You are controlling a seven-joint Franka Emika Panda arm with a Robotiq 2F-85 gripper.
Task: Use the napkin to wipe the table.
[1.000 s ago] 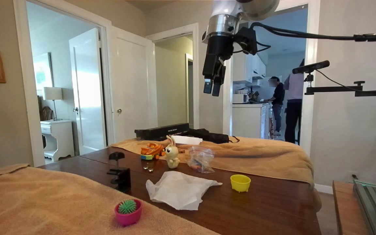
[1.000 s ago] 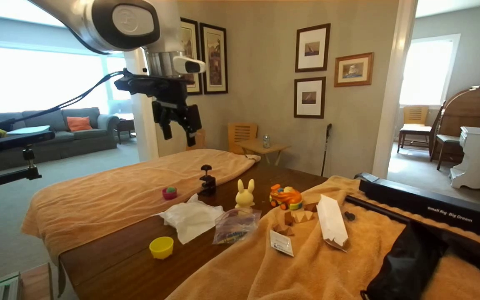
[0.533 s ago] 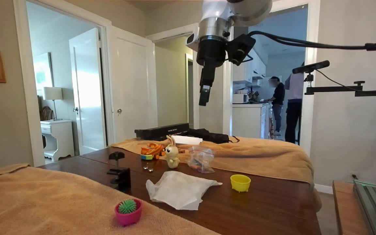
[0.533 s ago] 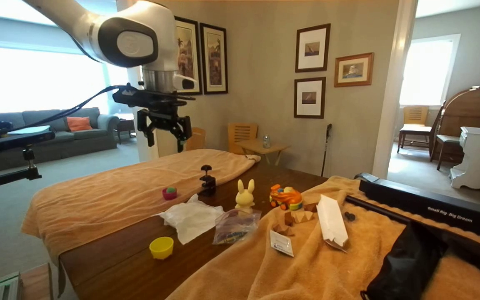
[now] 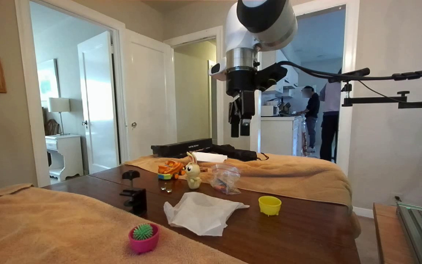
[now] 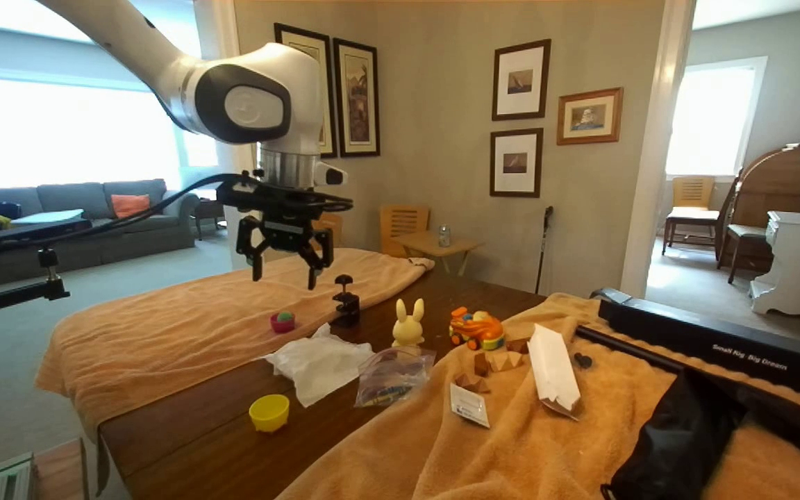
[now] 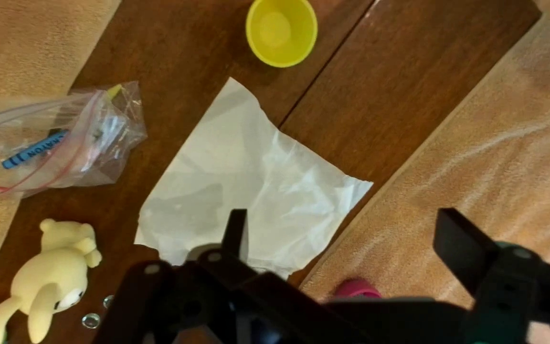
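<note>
The napkin (image 5: 203,213) is a white, crumpled, roughly square sheet lying on the dark brown glossy table (image 5: 291,238). It shows in both exterior views, with the napkin (image 6: 320,362) on the table (image 6: 185,444), and in the wrist view the napkin (image 7: 251,177) lies flat on the table (image 7: 389,110). My gripper (image 5: 240,132) is open and empty, well above the table; its two spread fingers show clearly in an exterior view (image 6: 285,279). In the wrist view my gripper (image 7: 342,217) has one finger over the napkin's lower part and the other over the tan cloth.
A yellow bowl (image 5: 269,205), a clear plastic bag (image 6: 394,378), a rabbit figure (image 6: 408,326), an orange toy vehicle (image 6: 476,328) and a black clamp (image 5: 136,194) stand around the napkin. A pink bowl (image 5: 144,244) with a green spiky ball sits on tan cloth (image 5: 68,223).
My gripper has come down toward the table and its wrist has turned. The fingers stay open. The napkin and the other objects have not moved.
</note>
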